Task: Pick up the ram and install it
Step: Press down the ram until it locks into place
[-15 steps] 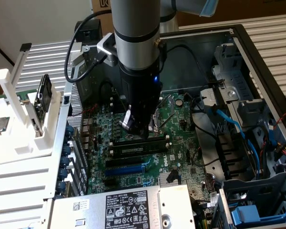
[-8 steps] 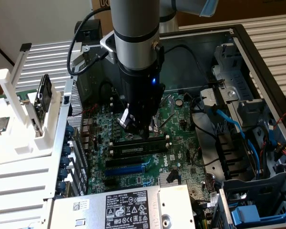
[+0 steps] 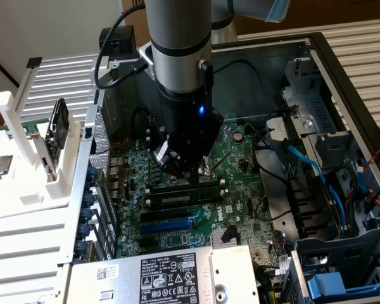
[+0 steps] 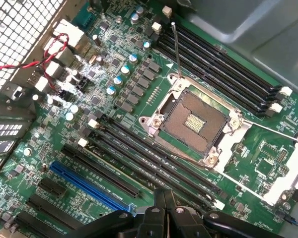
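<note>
Green motherboard (image 4: 114, 99), one ram (image 3: 180, 197) seated in slot, one arm, jaws closed, empty

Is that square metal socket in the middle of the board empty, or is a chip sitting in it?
Empty. In the wrist view the CPU socket shows its bare contact field with its metal frame around it, no chip on top.

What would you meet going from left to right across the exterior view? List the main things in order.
White rack → gripper over the motherboard → blue cables → drive cage.
</note>
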